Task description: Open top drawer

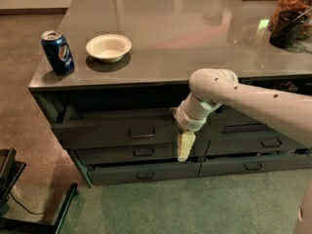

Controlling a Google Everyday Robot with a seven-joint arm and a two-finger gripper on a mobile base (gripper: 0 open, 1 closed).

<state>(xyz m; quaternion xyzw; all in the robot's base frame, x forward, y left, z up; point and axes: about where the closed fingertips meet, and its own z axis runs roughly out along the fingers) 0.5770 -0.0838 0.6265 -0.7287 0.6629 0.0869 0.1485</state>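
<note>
End effector [185, 149] hangs by top drawer's [109, 133] right end.

hand [185, 147] hiding top drawer [112, 130] corner, arm [253, 101] cropped right

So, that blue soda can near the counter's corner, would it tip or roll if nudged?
The soda can is tall, narrow and upright, so it probably tips easily, then rolls. It stands near the counter edge, so it might fall off. The gripper hangs low by the top drawer, far from the can.
</note>
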